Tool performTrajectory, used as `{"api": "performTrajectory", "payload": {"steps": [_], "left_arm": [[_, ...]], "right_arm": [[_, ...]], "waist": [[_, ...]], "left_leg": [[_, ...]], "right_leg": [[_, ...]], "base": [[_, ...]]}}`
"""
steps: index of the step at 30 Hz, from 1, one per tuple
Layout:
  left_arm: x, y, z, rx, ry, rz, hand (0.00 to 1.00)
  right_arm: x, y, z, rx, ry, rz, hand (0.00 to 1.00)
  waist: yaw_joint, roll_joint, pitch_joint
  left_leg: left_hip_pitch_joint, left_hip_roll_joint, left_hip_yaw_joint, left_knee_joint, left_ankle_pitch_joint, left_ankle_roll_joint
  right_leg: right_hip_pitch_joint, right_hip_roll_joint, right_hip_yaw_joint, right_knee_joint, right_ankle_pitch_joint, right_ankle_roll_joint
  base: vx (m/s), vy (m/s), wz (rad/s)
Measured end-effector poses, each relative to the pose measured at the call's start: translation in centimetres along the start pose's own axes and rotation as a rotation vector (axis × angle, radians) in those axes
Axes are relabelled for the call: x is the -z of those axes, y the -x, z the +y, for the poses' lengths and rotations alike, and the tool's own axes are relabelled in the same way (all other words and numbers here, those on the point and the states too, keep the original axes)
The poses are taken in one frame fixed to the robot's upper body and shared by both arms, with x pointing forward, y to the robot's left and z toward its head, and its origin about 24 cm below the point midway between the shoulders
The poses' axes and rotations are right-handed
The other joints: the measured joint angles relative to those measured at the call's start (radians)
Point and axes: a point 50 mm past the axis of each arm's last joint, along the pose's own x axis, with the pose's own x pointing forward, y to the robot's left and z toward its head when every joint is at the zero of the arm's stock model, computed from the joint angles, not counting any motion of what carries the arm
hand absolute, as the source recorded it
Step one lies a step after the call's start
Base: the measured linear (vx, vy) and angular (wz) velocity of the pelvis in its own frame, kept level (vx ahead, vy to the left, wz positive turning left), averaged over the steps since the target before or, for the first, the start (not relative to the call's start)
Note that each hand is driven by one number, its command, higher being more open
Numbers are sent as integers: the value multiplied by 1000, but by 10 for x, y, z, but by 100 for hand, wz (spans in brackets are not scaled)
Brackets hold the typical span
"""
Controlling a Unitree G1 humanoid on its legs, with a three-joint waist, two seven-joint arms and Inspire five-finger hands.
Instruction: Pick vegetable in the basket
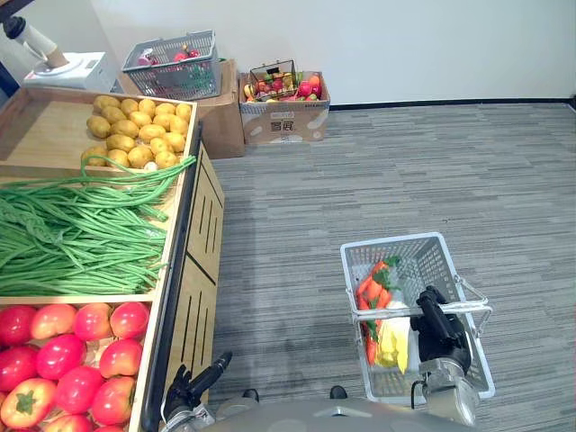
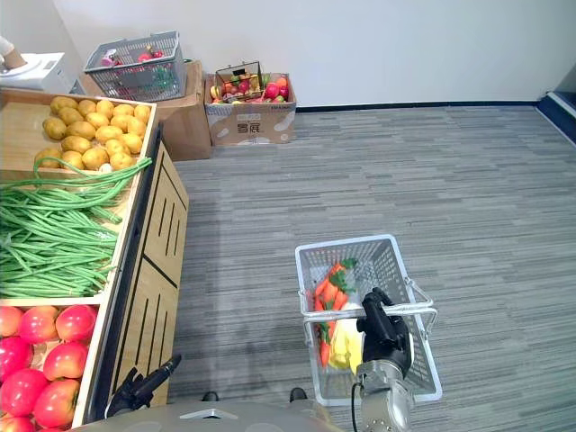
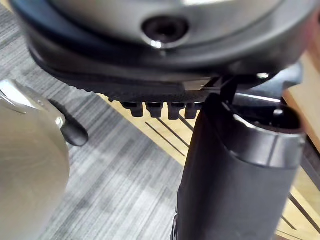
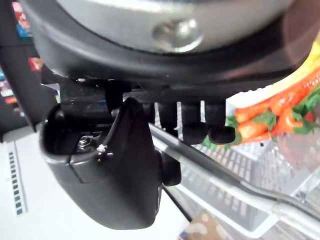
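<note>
Gripping handle (image 1: 472, 307) of light grey plastic basket (image 1: 391, 240) w/ right hand (image 1: 438, 328), fingers curled over the bar; carrots (image 1: 369, 292) & sth yellow (image 1: 392, 342) inside, just beside that hand. Hanging left hand (image 1: 191, 389) low, fingers relaxed, nothing held, close against wooden stall (image 1: 193, 306), its edge between hand & tomatoes (image 1: 63, 355). Further ahead green beans (image 1: 72, 234), potatoes (image 1: 139, 130); far off by wall grey basket (image 1: 173, 65) & fruit box (image 1: 283, 112).

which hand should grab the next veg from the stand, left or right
Left. The left hand hangs empty beside the wooden stand of green beans and tomatoes, while the right hand is curled round the basket handle.
</note>
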Motion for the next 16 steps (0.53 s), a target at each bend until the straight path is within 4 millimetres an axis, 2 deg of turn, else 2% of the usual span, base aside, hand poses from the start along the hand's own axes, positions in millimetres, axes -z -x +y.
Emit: {"api": "performTrajectory", "payload": {"steps": [9,13,16], "left_arm": [[0,0,3,-17,-1,3,100],[0,-1,1,-11,-8,1,100],[-1,-1,-1,-2,-23,1,100]], "right_arm": [[10,3,-2,7,9,39,0],[16,5,-2,42,8,46,0],[19,6,2,38,74,51,0]], "waist": [[-2,-7,-6],[-2,-7,-7],[-1,-7,-9]], "left_leg": [[13,-7,-20,1,4,1],[14,-6,-41,-28,30,1],[16,-4,-53,-49,47,-1]], "right_leg": [[33,-10,-34,-16,2,2],[33,-10,-58,-16,2,2],[33,-10,-71,-16,3,3]], "base": [[2,10,8],[-59,-16,15],[-30,-7,12]]}}
